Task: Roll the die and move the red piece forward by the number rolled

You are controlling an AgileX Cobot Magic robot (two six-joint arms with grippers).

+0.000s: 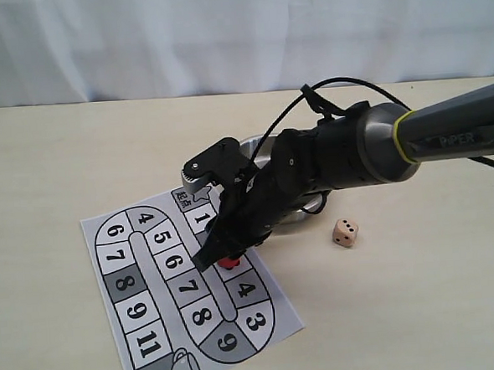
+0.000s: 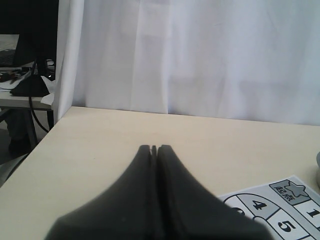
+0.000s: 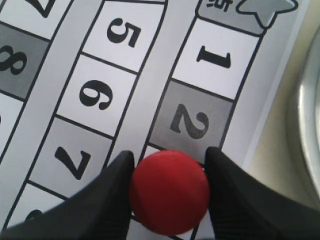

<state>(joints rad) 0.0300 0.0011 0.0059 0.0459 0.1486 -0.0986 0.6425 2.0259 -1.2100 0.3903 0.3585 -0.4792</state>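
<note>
I find the right claw [image 1: 224, 255] clamped on the red piece [image 3: 169, 192], which stands on the game board [image 1: 146, 325] just past square 2, toward the bench's front edge. The die [image 1: 345, 233] rests on bare bench right of the board, with three pips on one visible face. The left claw [image 2: 154, 148] has its jaws pressed together.

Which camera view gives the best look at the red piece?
The right wrist view: the red piece appears large, seen from above, between the fingers of the right gripper, just beyond square 2. The exterior view shows only a red sliver under that gripper. The left wrist view does not show it.
</note>
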